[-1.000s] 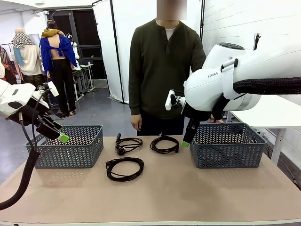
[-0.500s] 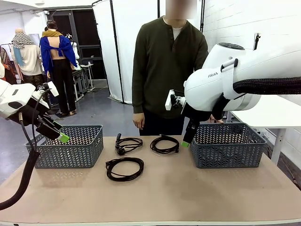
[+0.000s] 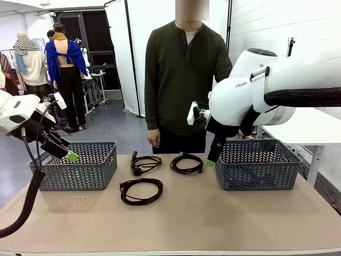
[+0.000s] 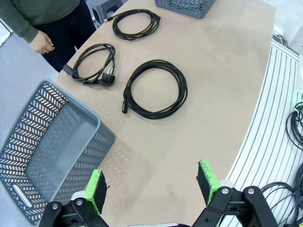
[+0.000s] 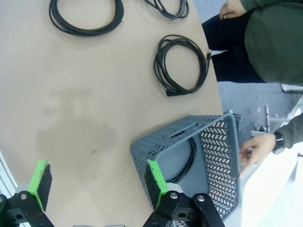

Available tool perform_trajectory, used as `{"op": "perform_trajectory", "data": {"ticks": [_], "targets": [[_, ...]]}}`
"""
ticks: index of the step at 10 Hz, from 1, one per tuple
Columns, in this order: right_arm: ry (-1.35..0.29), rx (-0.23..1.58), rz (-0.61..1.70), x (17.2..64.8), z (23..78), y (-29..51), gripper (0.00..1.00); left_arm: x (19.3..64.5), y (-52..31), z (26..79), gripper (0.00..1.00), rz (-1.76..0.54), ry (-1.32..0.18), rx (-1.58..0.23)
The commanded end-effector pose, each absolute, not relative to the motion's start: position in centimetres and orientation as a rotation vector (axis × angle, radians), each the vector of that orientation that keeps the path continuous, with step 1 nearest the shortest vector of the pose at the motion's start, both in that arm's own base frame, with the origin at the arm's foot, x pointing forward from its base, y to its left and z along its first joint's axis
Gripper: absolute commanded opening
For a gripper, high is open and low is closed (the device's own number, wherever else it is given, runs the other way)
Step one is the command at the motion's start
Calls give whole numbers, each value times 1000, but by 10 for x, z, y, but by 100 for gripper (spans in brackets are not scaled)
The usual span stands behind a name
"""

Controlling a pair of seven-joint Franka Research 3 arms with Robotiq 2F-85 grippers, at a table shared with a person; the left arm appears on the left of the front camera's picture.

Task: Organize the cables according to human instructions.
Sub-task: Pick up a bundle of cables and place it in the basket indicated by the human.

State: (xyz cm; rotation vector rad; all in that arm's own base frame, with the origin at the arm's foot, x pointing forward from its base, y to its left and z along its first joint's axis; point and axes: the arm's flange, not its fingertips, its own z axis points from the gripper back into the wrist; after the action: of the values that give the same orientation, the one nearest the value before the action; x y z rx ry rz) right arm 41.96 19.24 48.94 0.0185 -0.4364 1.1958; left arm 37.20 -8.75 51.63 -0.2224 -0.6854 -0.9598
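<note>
Three coiled black cables lie on the tan table between two baskets: one (image 3: 141, 191) nearest me, one (image 3: 145, 164) at the far left with its plug showing, one (image 3: 187, 163) at the far right. The left wrist view shows them as the near coil (image 4: 155, 88), the plug coil (image 4: 92, 64) and the far coil (image 4: 136, 23). A black cable curve (image 5: 191, 158) lies inside the right basket (image 5: 218, 156). My left gripper (image 3: 68, 149) hangs open above the left basket (image 3: 80, 165). My right gripper (image 3: 212, 160) hangs open by the right basket's (image 3: 258, 162) left edge. Both hold nothing.
A person in a dark green top stands at the far edge, one hand (image 3: 154, 138) hanging, the other hand (image 5: 255, 151) at the right basket's far rim. The left basket (image 4: 28, 127) is seen from above. Bare tabletop (image 3: 213, 218) lies in front of the cables.
The person has shifted a little from side to side. Both arms and all the cables have stayed where they were.
</note>
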Motion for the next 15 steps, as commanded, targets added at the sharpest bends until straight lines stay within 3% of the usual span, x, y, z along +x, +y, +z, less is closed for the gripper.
{"op": "perform_trajectory", "data": {"ticks": [1,6,15], "targets": [[-436,19,1196,420,489,192,100,373,-86,516,100,-966,-689,-237],[-345,-12,1018,453,495,227,100,373,-86,516,100,-966,-689,-237],[-198,11,784,575,484,258,100,373,-86,516,100,-966,-689,-237]]}}
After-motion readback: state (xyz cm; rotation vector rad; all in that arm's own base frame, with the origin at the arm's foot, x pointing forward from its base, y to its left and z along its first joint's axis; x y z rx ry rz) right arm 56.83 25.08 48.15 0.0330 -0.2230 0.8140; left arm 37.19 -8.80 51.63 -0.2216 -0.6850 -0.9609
